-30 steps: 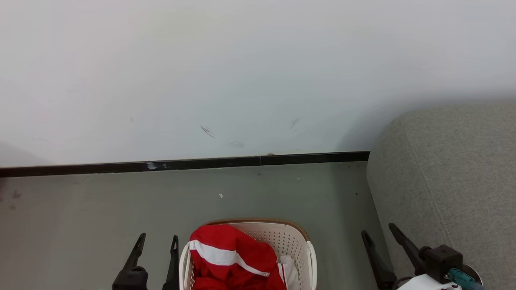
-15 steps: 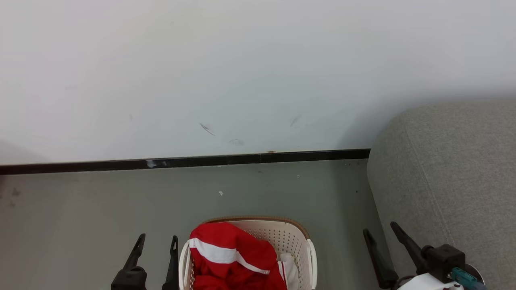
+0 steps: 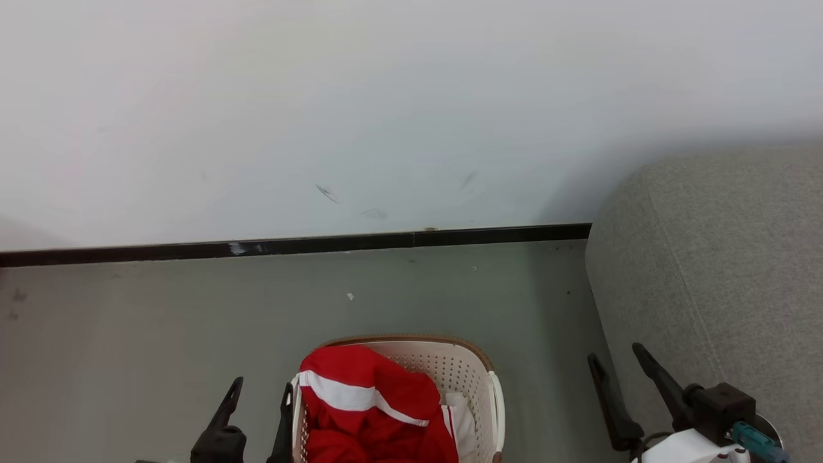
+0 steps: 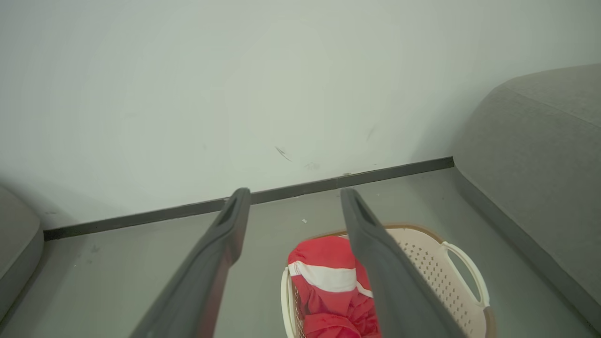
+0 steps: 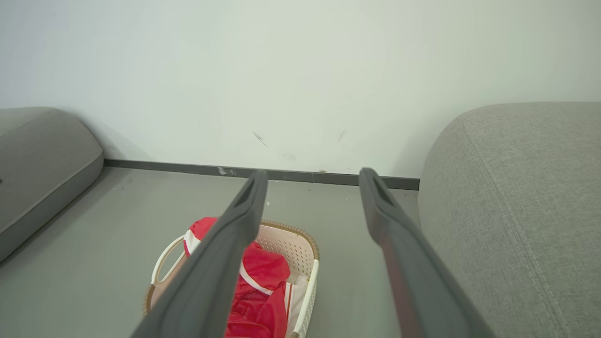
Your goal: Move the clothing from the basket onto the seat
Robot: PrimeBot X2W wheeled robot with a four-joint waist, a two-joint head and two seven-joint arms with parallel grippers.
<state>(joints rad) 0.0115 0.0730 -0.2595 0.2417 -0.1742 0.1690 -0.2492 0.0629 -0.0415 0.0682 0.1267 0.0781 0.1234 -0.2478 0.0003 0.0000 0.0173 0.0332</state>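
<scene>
Bright red, white-striped soft clothing (image 3: pixel 366 405) heaped in oval cream perforated plastic basket (image 3: pixel 463 373) on floor (image 3: pixel 128 321). Large grey woven-fabric seat (image 3: pixel 720 270) to its right, apart. Left gripper (image 3: pixel 262 384) spread wide, empty, beside basket rim, possibly touching. Right gripper (image 3: pixel 615 353) spread wide, empty, near seat edge.

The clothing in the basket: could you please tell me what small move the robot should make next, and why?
Probably ease the left gripper rightward and down over the clothing. Both grippers are open and empty; the red heap lies in the basket, piled toward its left side, and the left gripper hangs beside that rim, nearer than the right gripper by the seat.
</scene>
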